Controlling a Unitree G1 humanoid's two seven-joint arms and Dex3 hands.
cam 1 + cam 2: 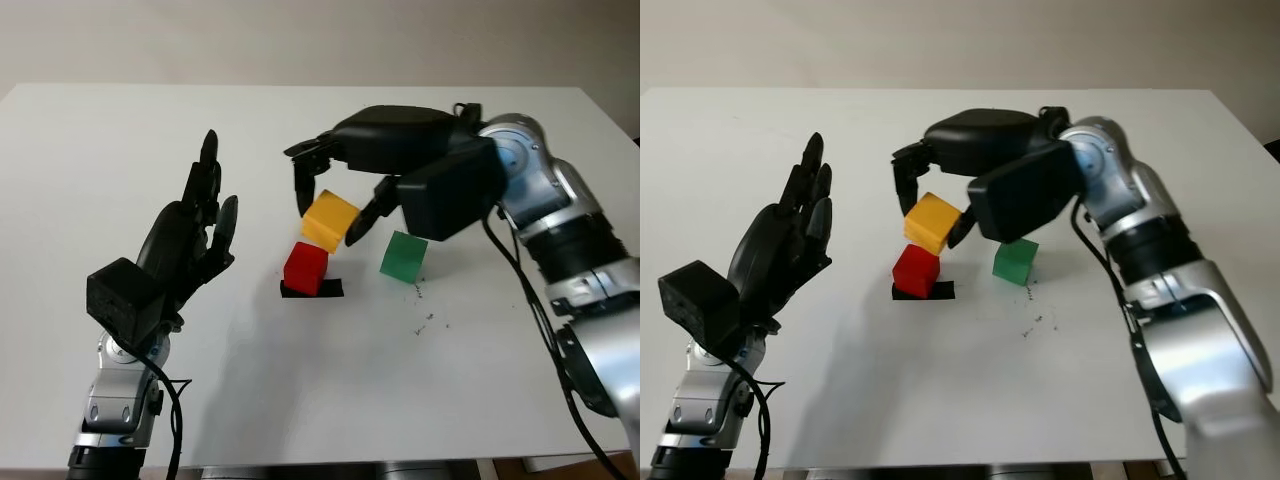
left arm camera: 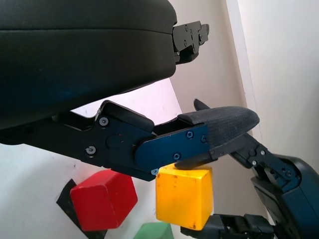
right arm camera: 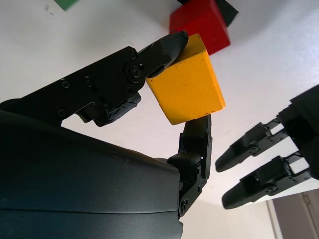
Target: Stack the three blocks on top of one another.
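Note:
My right hand (image 1: 328, 214) is shut on a yellow block (image 1: 331, 221), pinching it between fingertips (image 3: 169, 45) over the middle of the table. The block is tilted and hangs just above and slightly right of a red block (image 1: 305, 268), which stands on a black mark (image 1: 334, 289). The two do not touch. A green block (image 1: 404, 256) sits on the table to the right of the red one, under the right palm. My left hand (image 1: 203, 215) is open, raised off the table to the left of the blocks, palm facing them.
The white table (image 1: 300, 390) runs wide to all sides. A few small dark specks (image 1: 428, 320) lie in front of the green block. A cable (image 1: 530, 300) hangs along the right forearm.

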